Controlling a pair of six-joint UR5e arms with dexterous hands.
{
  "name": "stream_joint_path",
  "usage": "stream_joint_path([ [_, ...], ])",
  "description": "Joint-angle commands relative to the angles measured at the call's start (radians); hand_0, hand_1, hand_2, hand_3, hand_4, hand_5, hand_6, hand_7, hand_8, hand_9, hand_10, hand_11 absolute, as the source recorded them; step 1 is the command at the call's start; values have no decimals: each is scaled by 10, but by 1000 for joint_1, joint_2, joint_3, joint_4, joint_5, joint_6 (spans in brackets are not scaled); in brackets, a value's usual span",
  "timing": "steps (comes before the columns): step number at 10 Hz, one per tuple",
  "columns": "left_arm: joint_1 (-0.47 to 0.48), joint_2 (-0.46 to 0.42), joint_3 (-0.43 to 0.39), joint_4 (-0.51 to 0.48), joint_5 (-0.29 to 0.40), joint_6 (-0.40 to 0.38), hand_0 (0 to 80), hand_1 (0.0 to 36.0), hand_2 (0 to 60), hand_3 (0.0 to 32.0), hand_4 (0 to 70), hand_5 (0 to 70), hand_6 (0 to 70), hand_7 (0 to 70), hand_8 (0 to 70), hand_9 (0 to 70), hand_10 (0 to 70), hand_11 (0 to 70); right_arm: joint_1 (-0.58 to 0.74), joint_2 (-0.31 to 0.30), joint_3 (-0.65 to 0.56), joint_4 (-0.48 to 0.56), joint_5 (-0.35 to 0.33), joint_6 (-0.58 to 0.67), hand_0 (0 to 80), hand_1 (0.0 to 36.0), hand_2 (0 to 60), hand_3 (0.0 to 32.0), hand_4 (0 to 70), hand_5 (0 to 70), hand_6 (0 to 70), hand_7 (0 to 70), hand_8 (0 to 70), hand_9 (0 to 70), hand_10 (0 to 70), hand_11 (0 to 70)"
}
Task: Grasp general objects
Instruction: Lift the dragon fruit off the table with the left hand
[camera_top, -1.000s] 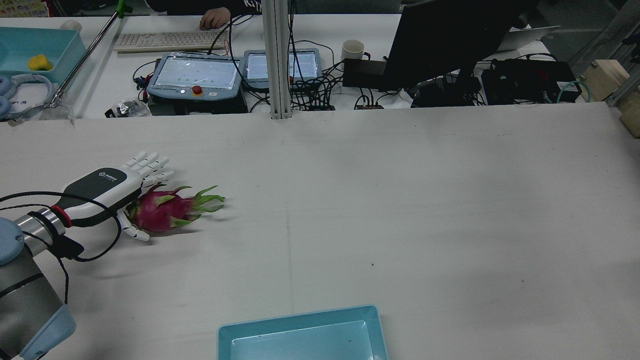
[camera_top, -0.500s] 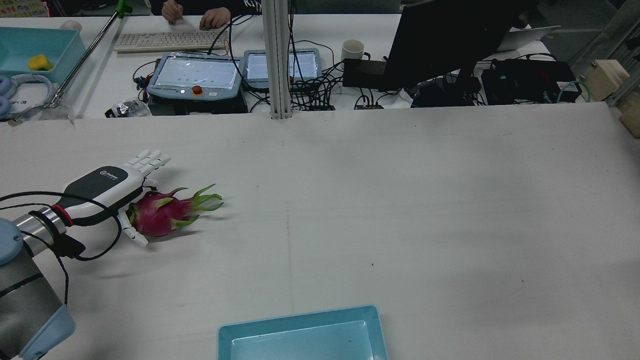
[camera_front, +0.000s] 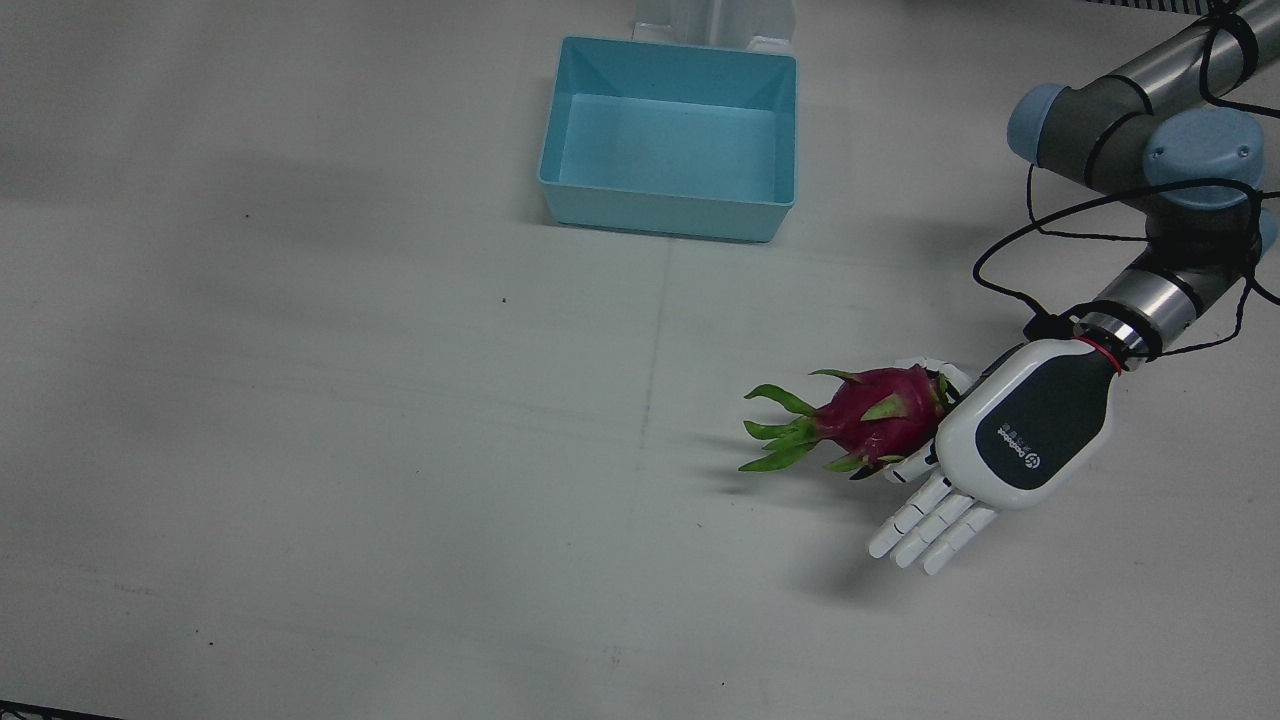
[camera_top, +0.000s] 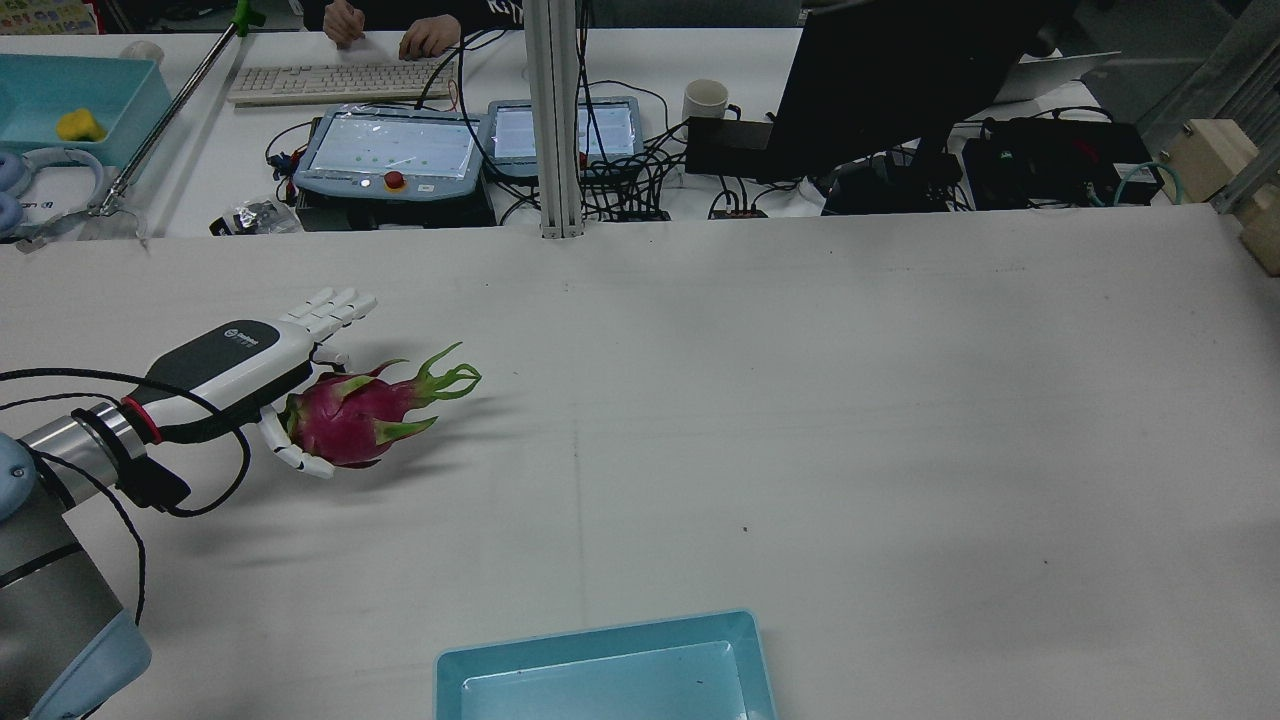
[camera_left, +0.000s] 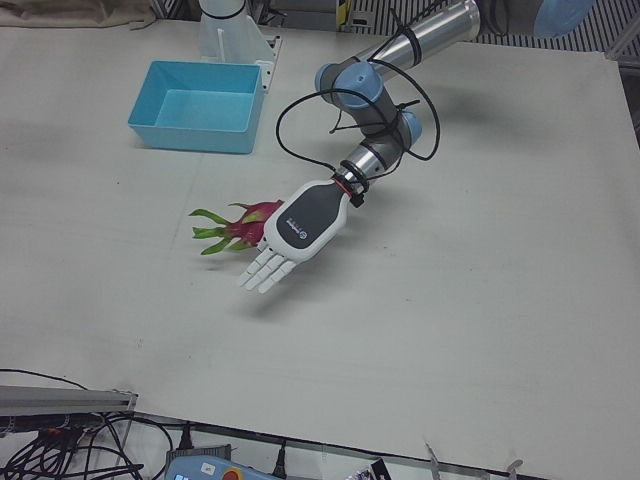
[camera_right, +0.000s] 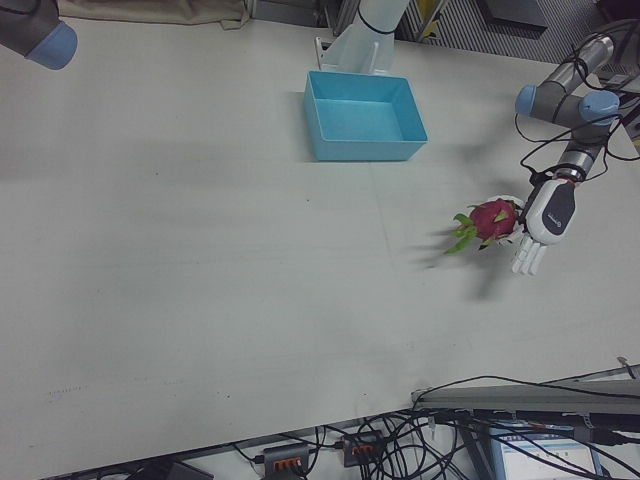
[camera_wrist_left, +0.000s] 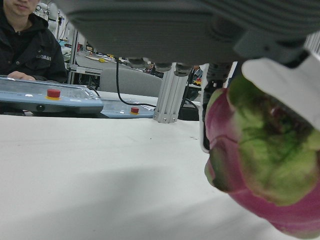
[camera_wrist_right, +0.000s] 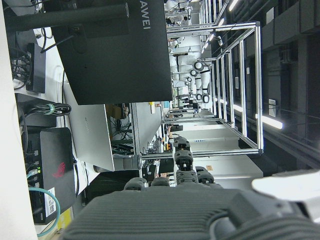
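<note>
A pink dragon fruit (camera_front: 880, 415) with green leaf tips lies against the palm side of my left hand (camera_front: 1020, 430). In the rear view the fruit (camera_top: 355, 415) tilts tips-up, just off the white table, with the thumb under it and the hand (camera_top: 235, 365) behind it. The long fingers (camera_front: 930, 530) stay mostly straight. The left hand view shows the fruit (camera_wrist_left: 260, 165) close against the palm. It also shows in the left-front view (camera_left: 250, 220) and the right-front view (camera_right: 493, 217). My right hand shows only in its own view, aimed at the room.
An empty light-blue bin (camera_front: 665, 215) stands at the robot's edge of the table, mid-width; it also shows in the rear view (camera_top: 600, 640). Beyond the far table edge are teach pendants (camera_top: 390, 150), a keyboard, cables and a monitor.
The left hand has moved right and up with the dragon fruit. The fruit has left the table and its leaf tips now tilt upward.
</note>
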Motion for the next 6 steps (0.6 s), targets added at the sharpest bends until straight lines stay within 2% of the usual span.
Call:
stream_joint_path([
  [1,-8,-83,-92,129,154,-18,441,242,600,0,349,408,0,47,29,0,0,0,1,0,0,-1,0,0,0,0,0,0,0,0,0,0,0,0,0,0],
  [4,17,-244,-156,328,298,-16,455,230,600,0,335,396,0,66,20,0,0,0,0,0,0,-1,0,0,0,0,0,0,0,0,0,0,0,0,0,0],
  [6,75,-303,-219,449,328,-16,468,259,600,0,355,409,0,90,5,4,0,0,1,0,0,-1,0,0,0,0,0,0,0,0,0,0,0,0,0,0],
])
